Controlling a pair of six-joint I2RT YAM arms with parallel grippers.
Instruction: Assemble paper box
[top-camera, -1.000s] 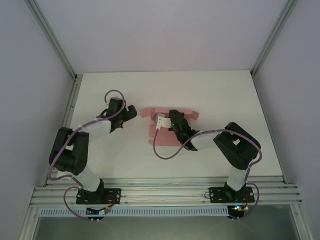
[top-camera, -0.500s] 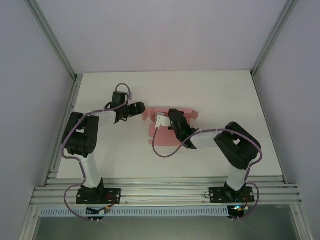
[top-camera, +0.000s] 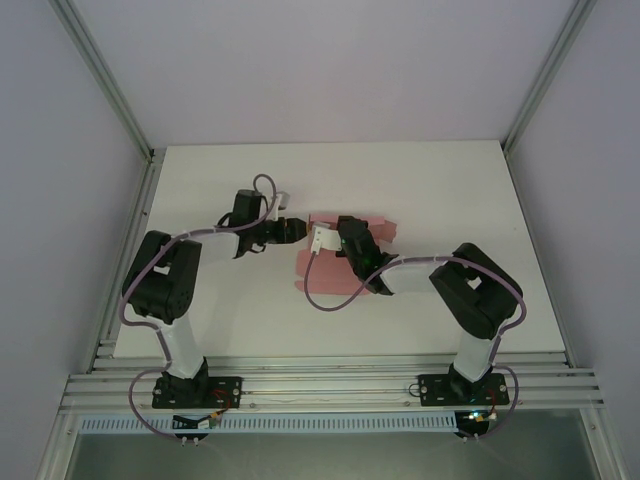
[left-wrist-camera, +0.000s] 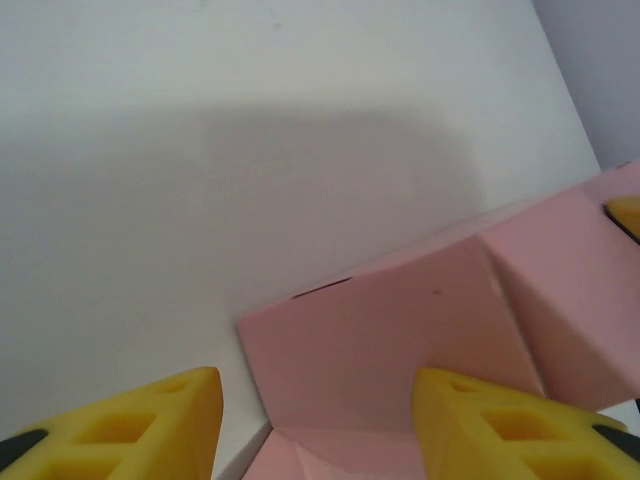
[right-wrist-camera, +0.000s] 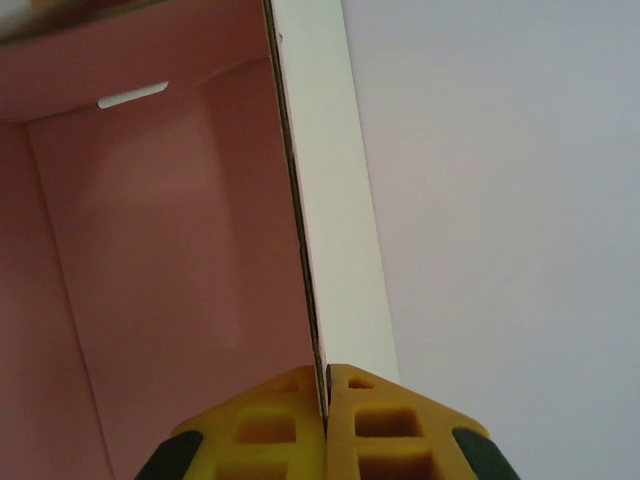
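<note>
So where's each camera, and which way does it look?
Top: high behind the arm bases, looking down on the table, left arm, right arm and pink paper box.
Left wrist: on the left arm, facing a box flap; left jaws apart, a pink corner between.
Right wrist: on the right arm, looking along the box, its wall pinched in the right jaws.
All three share the box.

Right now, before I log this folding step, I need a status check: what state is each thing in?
paper box: partly folded, one panel raised, not yet a closed box.
left gripper: open, fingers apart on either side of a pink flap.
right gripper: shut on the edge of the paper box's raised panel.
</note>
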